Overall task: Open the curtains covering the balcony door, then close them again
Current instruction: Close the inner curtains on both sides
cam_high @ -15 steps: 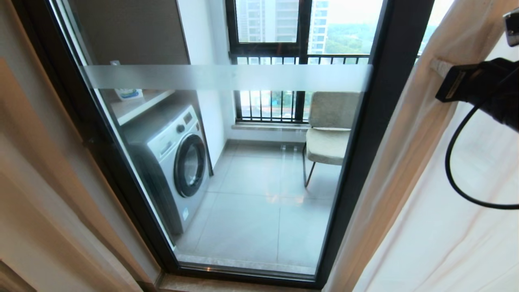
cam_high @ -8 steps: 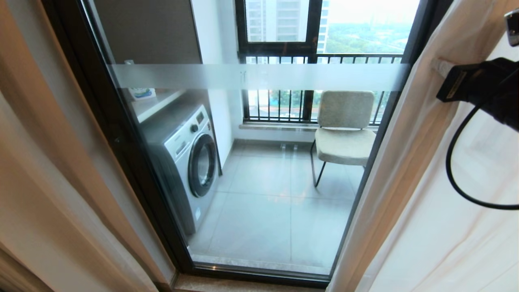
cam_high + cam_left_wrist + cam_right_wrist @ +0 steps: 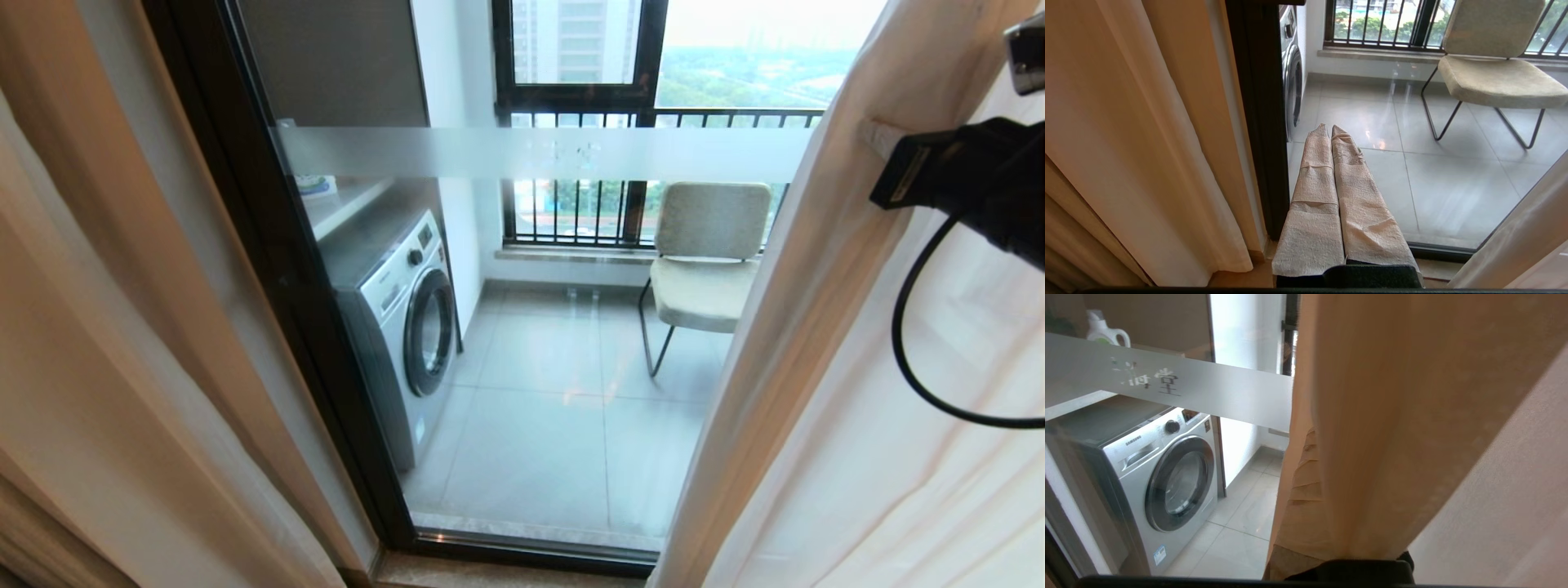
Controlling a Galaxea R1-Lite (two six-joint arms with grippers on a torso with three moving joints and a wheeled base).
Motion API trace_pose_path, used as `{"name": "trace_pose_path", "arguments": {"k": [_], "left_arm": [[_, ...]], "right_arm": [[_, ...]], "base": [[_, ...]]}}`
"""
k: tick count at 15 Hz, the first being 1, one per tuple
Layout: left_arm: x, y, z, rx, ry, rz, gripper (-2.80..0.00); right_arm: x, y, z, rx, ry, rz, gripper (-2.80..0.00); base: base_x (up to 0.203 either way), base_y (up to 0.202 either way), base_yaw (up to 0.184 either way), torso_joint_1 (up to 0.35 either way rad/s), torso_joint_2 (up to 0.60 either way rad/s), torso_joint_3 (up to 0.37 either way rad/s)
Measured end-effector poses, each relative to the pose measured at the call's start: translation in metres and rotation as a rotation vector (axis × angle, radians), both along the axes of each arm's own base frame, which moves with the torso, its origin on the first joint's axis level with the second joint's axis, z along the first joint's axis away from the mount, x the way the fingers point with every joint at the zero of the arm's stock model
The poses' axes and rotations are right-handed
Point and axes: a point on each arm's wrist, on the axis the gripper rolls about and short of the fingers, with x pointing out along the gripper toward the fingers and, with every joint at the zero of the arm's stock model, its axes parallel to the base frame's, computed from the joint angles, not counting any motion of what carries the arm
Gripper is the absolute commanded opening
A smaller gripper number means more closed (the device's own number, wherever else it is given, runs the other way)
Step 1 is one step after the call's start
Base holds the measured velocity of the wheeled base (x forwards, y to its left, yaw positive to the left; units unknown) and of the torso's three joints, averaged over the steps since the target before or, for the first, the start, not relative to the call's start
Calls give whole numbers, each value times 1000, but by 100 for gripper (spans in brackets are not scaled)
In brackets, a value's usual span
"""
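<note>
- Curtains (image 3: 824, 343): drawn apart to both sides of the head view. The beige drape with its sheer white panel hangs on the right; a second beige drape with a white edge hangs on the left (image 3: 106, 327). Both reach down to the floor by the door sill.
- Balcony door (image 3: 522, 155): exposed between the two drapes, a clear glass pane in a dark frame, with the frosted white band running across it (faint characters are printed on the band, legible in the right wrist view).
- Behind the glass: grey tiled floor (image 3: 539, 425), a silver front-loading washing machine (image 3: 404, 318) on the left under a shelf, and a beige chair (image 3: 706, 261) on thin dark legs near the railed window (image 3: 620, 114).
- Right gripper (image 3: 1306, 486): raised at the inner edge of the right-hand drape, clenched on the beige fabric, which drapes over and wraps the fingers in the wrist view. The black wrist and its looping cable show at the right edge of the head view.
- Left gripper (image 3: 1329, 130): low, pointing toward the bottom of the glass, clear of the left drape. Its paper-wrapped fingers (image 3: 1314, 196) are pressed together with nothing between them.
- Detergent bottle (image 3: 1106, 332): white, on the shelf above the washer.
</note>
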Motion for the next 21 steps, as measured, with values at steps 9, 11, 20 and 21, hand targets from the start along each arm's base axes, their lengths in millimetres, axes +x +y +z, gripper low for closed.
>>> {"name": "trace_pose_path", "arguments": {"k": [9,11,20,21], "left_arm": [[0,0,0,0,-1,1,-280],[0,0,0,0,-1,1,-280],[0,0,0,-1,0,0,-280],[0,0,0,-1,0,0,-280]], "right_arm": [[2,9,2,0,-7,28,-280],[7,12,2,-29,-13,28,-280],[19,95,-8,-68,-31,147,-280],[20,109,-7,-68,-35,165,-280]], "base": [[0,0,0,0,0,0],[0,0,0,0,0,0],[0,0,0,0,0,0],[0,0,0,0,0,0]]}}
